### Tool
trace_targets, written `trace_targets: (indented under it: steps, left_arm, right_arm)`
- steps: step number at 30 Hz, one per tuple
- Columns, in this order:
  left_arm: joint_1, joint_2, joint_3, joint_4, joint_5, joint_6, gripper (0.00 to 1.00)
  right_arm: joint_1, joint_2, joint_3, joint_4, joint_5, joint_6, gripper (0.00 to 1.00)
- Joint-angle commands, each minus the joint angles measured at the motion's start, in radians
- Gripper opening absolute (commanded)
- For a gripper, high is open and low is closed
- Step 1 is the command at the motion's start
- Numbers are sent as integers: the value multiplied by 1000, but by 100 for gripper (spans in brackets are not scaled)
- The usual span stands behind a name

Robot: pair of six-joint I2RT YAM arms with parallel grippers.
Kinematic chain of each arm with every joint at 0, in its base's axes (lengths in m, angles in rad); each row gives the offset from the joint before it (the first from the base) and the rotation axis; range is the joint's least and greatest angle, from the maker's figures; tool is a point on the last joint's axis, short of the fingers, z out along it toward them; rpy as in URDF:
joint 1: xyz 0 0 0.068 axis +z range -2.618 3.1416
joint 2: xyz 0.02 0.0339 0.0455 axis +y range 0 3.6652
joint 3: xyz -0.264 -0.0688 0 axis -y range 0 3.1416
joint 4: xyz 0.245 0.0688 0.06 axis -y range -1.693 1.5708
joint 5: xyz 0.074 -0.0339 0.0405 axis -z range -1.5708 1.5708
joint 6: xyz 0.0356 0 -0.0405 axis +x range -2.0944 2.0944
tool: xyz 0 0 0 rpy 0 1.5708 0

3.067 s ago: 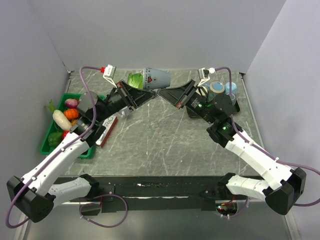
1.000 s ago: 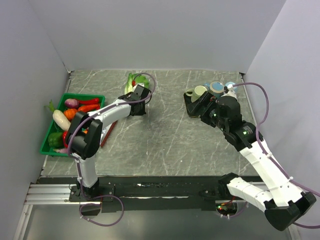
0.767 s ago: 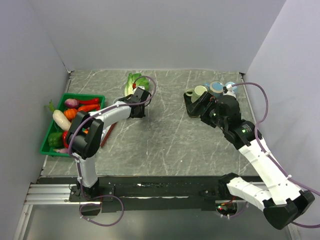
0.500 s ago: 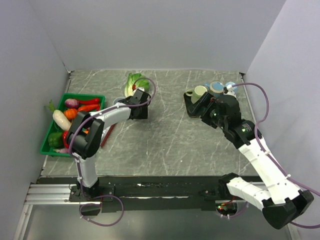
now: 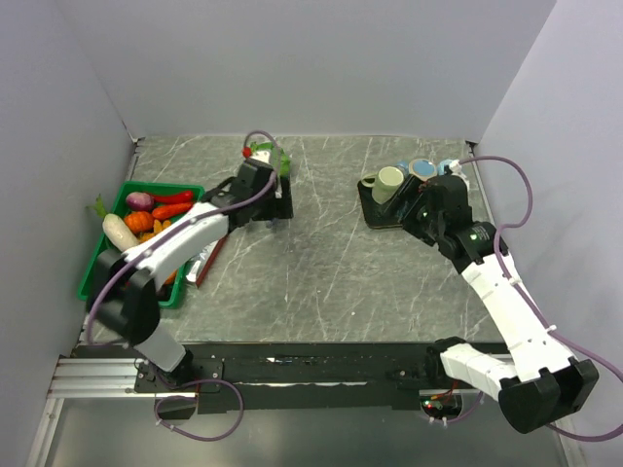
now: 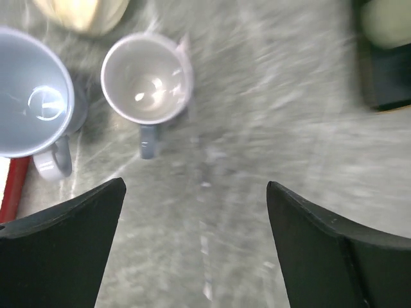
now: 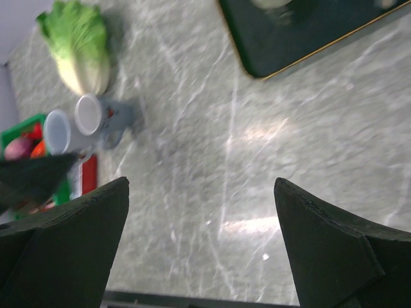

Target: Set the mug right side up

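The mug (image 6: 148,86) stood upright on the marbled table (image 6: 270,122), a small grey one with its mouth facing up, a pale, empty inside and its handle pointing back toward the left gripper (image 6: 196,186). It sat ahead of that gripper, off toward the finger on the left of the wrist view, and clear of both fingers, which were spread wide with nothing between them.

Far out to the left gripper's left lay a green bin (image 5: 161,186) holding vegetables: a white radish (image 5: 119,232), a purple onion (image 5: 139,200) and red peppers (image 5: 173,204) among them. Just beside the mug, on its left, stood a bigger light-blue mug (image 6: 32,90), also mouth up and empty. A cabbage (image 6: 80,13) lay just beyond the pair.

Ahead of the right gripper (image 7: 201,183), whose fingers were likewise wide apart and empty, sat a black tray (image 5: 375,212) carrying a pale-green cup (image 5: 390,179) and some blue-topped round things (image 5: 424,167) I couldn't make out.
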Motion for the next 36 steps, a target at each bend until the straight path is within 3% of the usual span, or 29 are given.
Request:
trace_targets:
  steps: [1,8,14,21,29,36]
  left_arm:
    - [-4,-173,-11,-22,65,-46,96]
    - [-4,-339,0,-18,43,-23,96]
    - [-2,-405,21,2,156,1,96]
    - [-2,-440,-1,13,230,-5,96]
    - [-2,-481,-8,8,239,-2,96]
    - [-1,-511,-12,5,230,9,96]
  right_arm:
    - [-75,55,83,-20,58,-114,100]
    - [-184,182,145,-97,202,-220,100]
    - [-224,308,166,-34,304,-240,100]
    - [-249,510,255,-29,334,-236,100]
    - [-307,605,272,44,281,-229,99]
    - [-342,719,301,93,253,-219,80]
